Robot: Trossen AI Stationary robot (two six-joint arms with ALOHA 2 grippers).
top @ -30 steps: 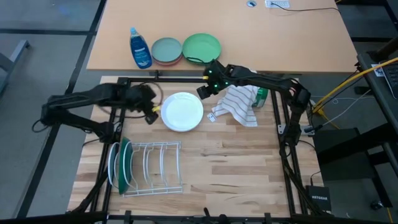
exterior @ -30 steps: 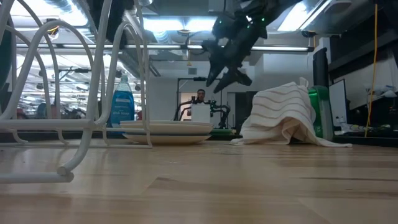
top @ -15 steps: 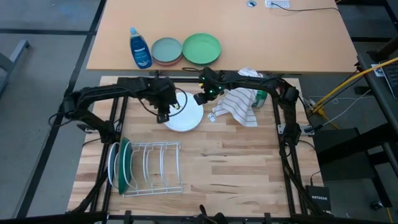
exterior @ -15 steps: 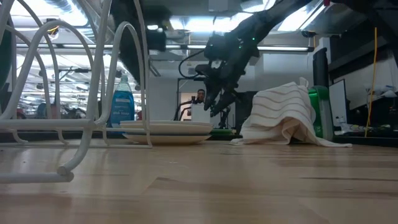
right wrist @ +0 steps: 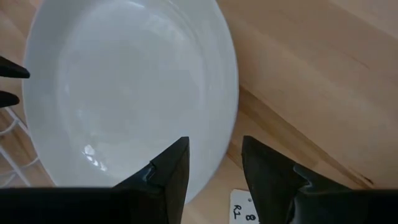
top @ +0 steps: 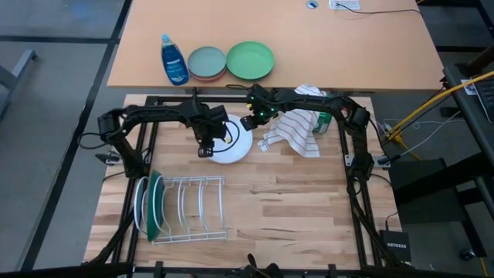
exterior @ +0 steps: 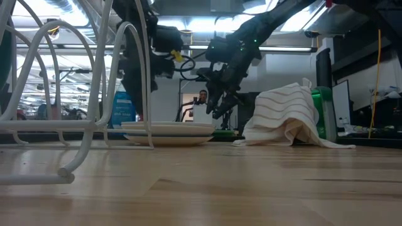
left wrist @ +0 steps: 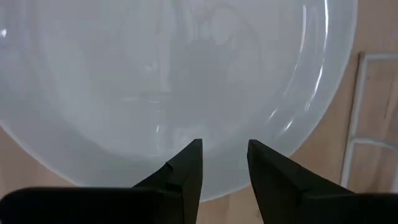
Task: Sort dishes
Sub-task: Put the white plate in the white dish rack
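Observation:
A short stack of white plates [top: 230, 139] lies flat on the wooden table; it also shows in the low view [exterior: 168, 133]. My left gripper [top: 204, 148] hangs open above the stack's near left part [left wrist: 186, 74]. My right gripper [top: 248, 122] hangs open above its far right rim [right wrist: 231, 112], clear of it in the low view [exterior: 220, 108]. A white plate [top: 140, 202] and a dark green plate [top: 155, 202] stand on edge in the wire rack [top: 189, 207]. No dark blue speckled plate shows.
A striped towel [top: 297, 131] lies heaped right of the plates, with a green thing [top: 323, 120] behind it. On the farther table stand a blue soap bottle [top: 174, 60], a grey-blue plate over a pink one [top: 207, 63] and a light green plate [top: 250, 60].
My left gripper has come down and a little toward the right, from the stack's left edge to above the white plates. My right gripper has come straight down above the stack's far right rim. The plates have stayed put.

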